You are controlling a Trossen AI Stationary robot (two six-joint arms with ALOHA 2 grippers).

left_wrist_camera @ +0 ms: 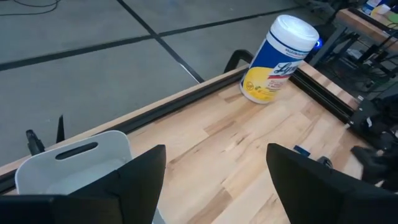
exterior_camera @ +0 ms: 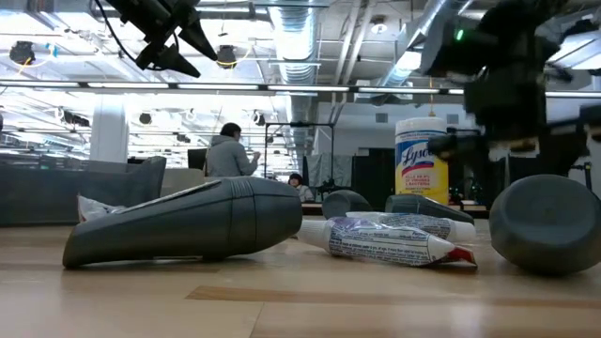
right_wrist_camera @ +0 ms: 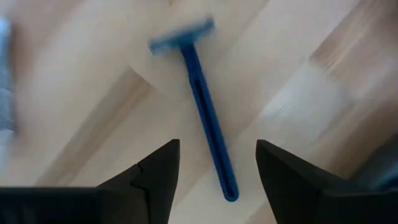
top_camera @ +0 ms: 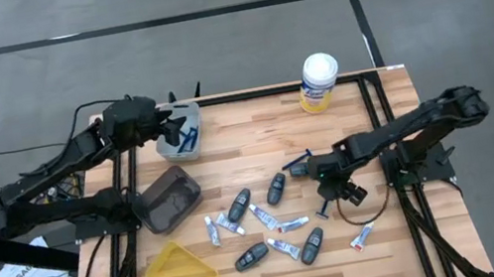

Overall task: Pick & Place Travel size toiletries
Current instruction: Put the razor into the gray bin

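Observation:
Travel toiletries lie loose on the wooden table: dark grey oval fobs, white tubes and a blue razor. My right gripper hangs open just above another blue razor, which lies flat on the wood. Its fingers stand on either side of the handle's near end without touching it. My left gripper is open and empty above the white bin at the far left, which holds blue razors.
A yellow canister with a white lid stands at the far edge. A grey bin and a yellow bin sit at the table's left. A dark cable loop lies by my right gripper. People show in the room behind.

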